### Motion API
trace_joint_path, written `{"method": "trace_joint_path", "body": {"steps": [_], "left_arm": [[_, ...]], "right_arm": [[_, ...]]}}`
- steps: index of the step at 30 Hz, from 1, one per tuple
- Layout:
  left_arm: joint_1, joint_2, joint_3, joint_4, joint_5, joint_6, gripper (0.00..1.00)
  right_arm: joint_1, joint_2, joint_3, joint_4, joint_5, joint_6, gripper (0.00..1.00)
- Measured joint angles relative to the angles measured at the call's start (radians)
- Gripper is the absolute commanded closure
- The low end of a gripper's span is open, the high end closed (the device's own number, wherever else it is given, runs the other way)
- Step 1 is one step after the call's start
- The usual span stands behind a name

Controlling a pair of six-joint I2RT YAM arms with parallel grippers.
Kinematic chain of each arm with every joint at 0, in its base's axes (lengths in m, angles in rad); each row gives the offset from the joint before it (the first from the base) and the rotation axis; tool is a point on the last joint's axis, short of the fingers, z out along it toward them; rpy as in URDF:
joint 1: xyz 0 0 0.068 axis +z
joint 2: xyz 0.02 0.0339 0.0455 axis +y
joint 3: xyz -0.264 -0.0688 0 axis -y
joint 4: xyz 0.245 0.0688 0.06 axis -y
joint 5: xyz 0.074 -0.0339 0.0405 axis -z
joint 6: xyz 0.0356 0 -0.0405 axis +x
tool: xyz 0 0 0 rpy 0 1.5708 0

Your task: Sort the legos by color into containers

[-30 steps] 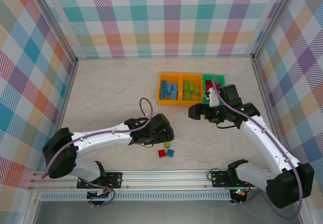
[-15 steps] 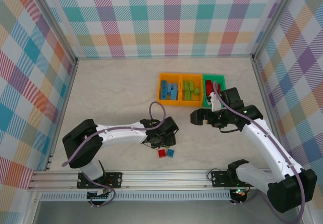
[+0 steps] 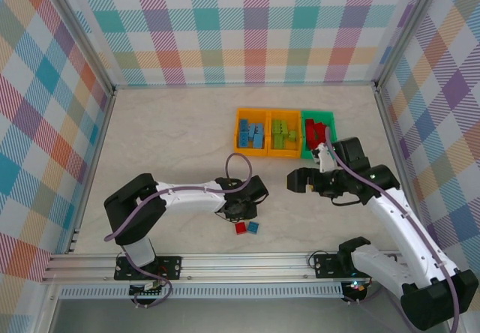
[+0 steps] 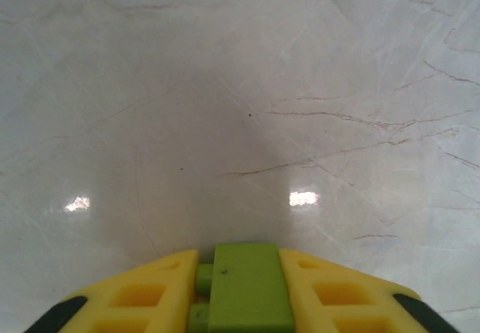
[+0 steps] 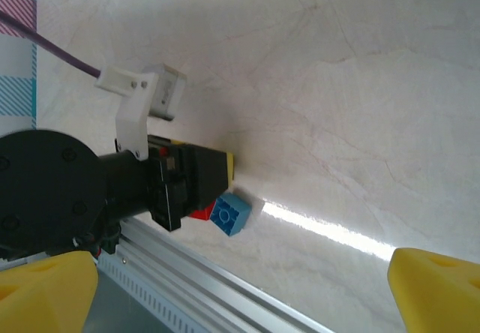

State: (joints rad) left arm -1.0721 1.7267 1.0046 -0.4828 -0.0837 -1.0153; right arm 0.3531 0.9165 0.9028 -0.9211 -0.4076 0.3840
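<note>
The pale marbled table [image 3: 165, 145] carried three containers in a row at its far side: an orange bin [image 3: 238, 134] of blue legos, a second orange bin [image 3: 285, 111] of lime ones, and a green bin [image 3: 319, 112] of red ones. Near the front, the left gripper [image 4: 244, 273] was clamped on a lime green brick [image 4: 244, 295]. The right gripper [image 5: 244, 295] gaped wide, holding nothing. A red brick [image 3: 241, 228] and a blue brick [image 3: 253, 227] lay side by side on the table, just beside the left gripper.
</note>
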Motion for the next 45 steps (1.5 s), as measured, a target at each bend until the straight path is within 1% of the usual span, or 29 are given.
{"method": "trace_joint_path", "body": {"steps": [3, 6, 9, 12, 16, 21, 25, 29, 33, 38, 40, 42, 45], "left_arm": [[0.001, 0.0, 0.032, -0.023, -0.023, 0.02, 0.82], [0.006, 0.0, 0.098, -0.047, -0.055, 0.062, 0.82], [0.021, 0.0, 0.2, -0.074, -0.09, 0.117, 0.82], [0.056, 0.032, 0.362, -0.089, -0.122, 0.193, 0.83], [0.13, 0.134, 0.573, -0.075, -0.149, 0.288, 0.84], [0.227, 0.36, 0.846, -0.051, -0.157, 0.394, 0.85], [0.274, 0.526, 1.027, -0.042, -0.142, 0.46, 0.78], [0.3, 0.641, 1.167, -0.054, -0.119, 0.507, 0.64], [0.305, 0.652, 1.192, -0.066, -0.095, 0.525, 0.56], [0.303, 0.641, 1.198, -0.077, -0.065, 0.541, 0.57], [0.303, 0.609, 1.165, -0.084, -0.056, 0.547, 0.57], [0.303, 0.521, 1.05, -0.068, -0.042, 0.559, 0.58], [0.298, 0.287, 0.776, -0.014, -0.021, 0.586, 0.58]], "right_arm": [[0.0, -0.014, -0.012, -0.037, -0.025, 0.0, 0.01], [0.009, -0.008, -0.013, -0.057, -0.055, 0.001, 0.02], [0.022, -0.002, -0.013, -0.06, -0.073, 0.003, 0.01], [0.027, -0.013, -0.013, -0.053, -0.056, 0.02, 0.0], [0.027, -0.054, -0.014, -0.024, 0.0, 0.051, 0.0], [0.027, -0.088, -0.037, 0.028, 0.026, 0.089, 0.0], [0.027, -0.086, -0.055, 0.045, 0.033, 0.106, 0.0], [0.027, -0.08, -0.056, 0.048, 0.033, 0.11, 0.0], [0.027, -0.08, -0.056, 0.052, 0.041, 0.111, 0.0], [0.027, -0.064, -0.056, 0.062, 0.057, 0.122, 0.0], [0.027, -0.053, -0.056, 0.064, 0.061, 0.129, 0.0], [0.027, -0.042, -0.056, 0.065, 0.064, 0.133, 0.0], [0.027, -0.029, -0.056, 0.066, 0.068, 0.137, 0.0]]}}
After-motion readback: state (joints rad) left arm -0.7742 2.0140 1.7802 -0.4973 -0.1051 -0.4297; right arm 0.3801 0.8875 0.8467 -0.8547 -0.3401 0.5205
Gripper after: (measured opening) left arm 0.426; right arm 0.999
